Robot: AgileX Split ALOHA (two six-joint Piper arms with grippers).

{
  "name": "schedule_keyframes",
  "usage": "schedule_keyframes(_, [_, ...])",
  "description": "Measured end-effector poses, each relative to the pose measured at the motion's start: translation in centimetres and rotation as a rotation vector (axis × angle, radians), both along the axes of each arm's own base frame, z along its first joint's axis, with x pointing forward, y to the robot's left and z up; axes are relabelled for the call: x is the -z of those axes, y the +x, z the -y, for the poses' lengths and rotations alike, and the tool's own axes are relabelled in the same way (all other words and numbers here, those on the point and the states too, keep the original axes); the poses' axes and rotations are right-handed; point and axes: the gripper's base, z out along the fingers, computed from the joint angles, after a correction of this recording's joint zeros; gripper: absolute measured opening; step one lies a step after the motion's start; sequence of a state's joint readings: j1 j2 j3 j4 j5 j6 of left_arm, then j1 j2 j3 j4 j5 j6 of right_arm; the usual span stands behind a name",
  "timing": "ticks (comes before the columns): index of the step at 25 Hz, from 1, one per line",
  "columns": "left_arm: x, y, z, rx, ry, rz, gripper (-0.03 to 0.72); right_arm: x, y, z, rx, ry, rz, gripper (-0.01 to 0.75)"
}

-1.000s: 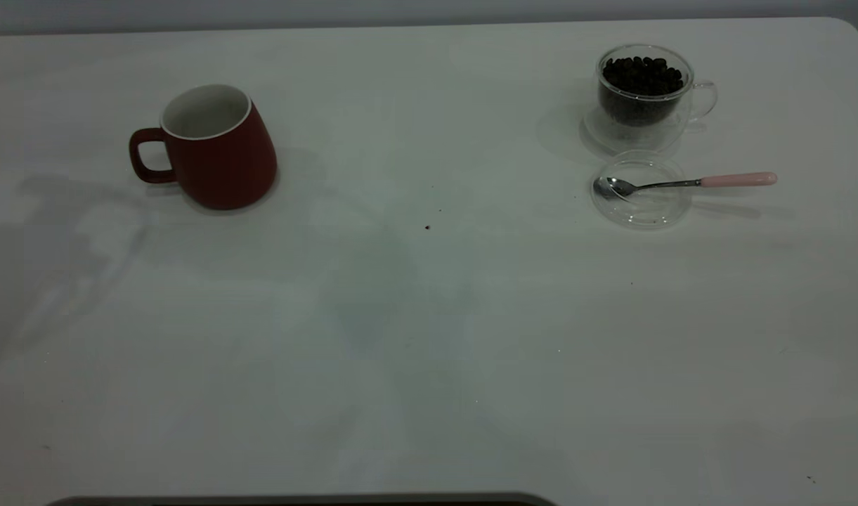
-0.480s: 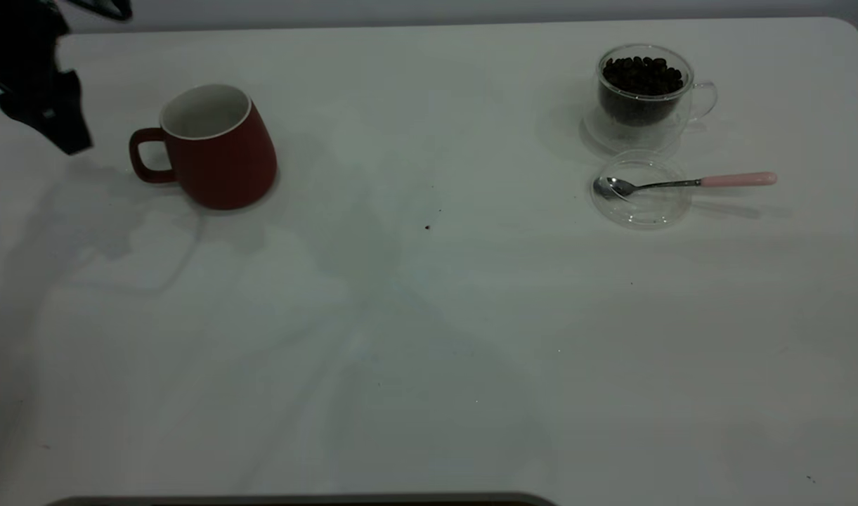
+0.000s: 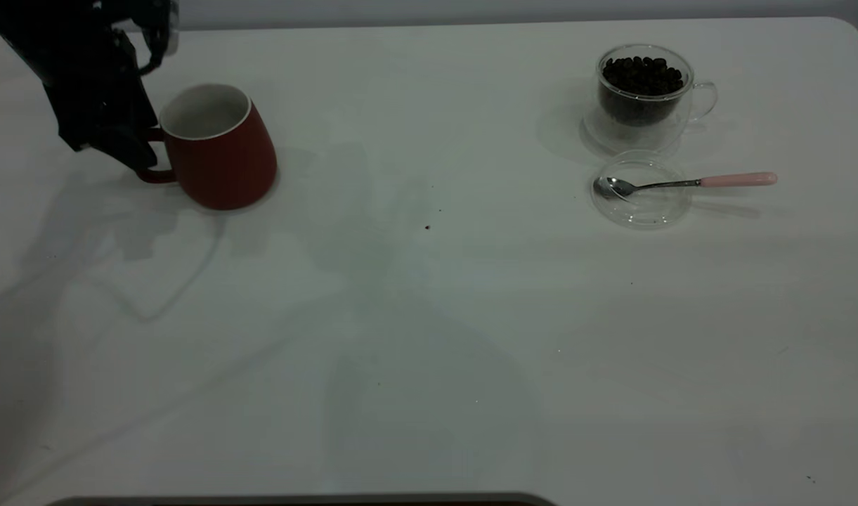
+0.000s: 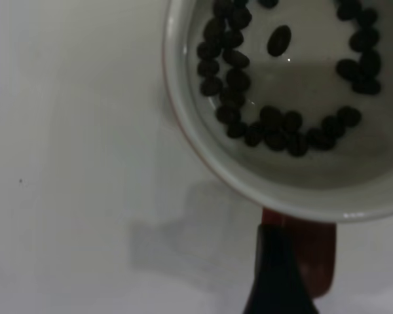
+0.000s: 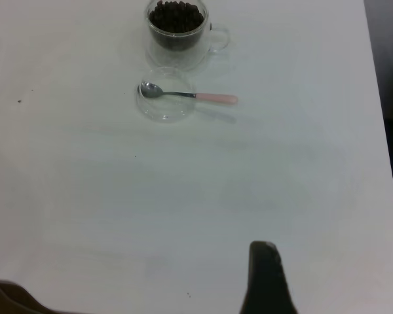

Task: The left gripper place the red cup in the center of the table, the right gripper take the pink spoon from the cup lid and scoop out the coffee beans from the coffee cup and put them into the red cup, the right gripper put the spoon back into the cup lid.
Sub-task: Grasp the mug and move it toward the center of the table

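The red cup [image 3: 221,151] stands upright at the table's [image 3: 429,337] far left, its handle pointing left. My left gripper [image 3: 130,147] hangs right at that handle and covers most of it. In the left wrist view a dark part of the left gripper [image 4: 275,281] overlaps the red handle [image 4: 318,261], and the red cup's white inside [image 4: 301,190] holds several coffee beans [image 4: 275,131]. At the far right the coffee cup [image 3: 643,95] is full of beans [image 3: 641,76]. Just in front of it the pink spoon [image 3: 681,183] lies with its bowl in the cup lid [image 3: 639,193]. My right gripper [image 5: 265,281] stays far from them.
A few dark specks [image 3: 427,227] dot the middle of the table. The table's rounded right corner [image 3: 854,31] lies close behind the coffee cup. A dark edge [image 3: 295,500] runs along the near side.
The left arm came in from the upper left and moved right and down to the red cup's handle. Cup, spoon, lid and coffee cup have not moved.
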State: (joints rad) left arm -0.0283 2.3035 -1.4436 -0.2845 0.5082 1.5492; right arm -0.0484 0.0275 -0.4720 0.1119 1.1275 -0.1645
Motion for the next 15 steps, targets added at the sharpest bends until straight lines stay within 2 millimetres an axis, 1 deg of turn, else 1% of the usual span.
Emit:
schedule_keyframes(2, [0.6,0.0,0.2,0.031,0.006,0.003,0.538,0.0,0.0,0.0,0.0,0.0,0.0,0.557])
schedule_keyframes(5, [1.2,0.0,1.1,0.077,0.009,0.015,0.538,0.0,0.0,0.0,0.0,0.0,0.0,0.557])
schedule_keyframes(8, [1.4,0.2,2.6,0.105,-0.002,0.047,0.538,0.0,0.0,0.0,0.0,0.0,0.0,0.557])
schedule_keyframes(13, [1.5,0.1,6.1,0.147,-0.025,0.097,0.538,0.0,0.0,0.0,0.0,0.0,0.0,0.557])
schedule_keyframes(15, [1.4,0.0,7.2,0.168,-0.025,0.109,0.538,0.0,0.0,0.0,0.0,0.0,0.0,0.557])
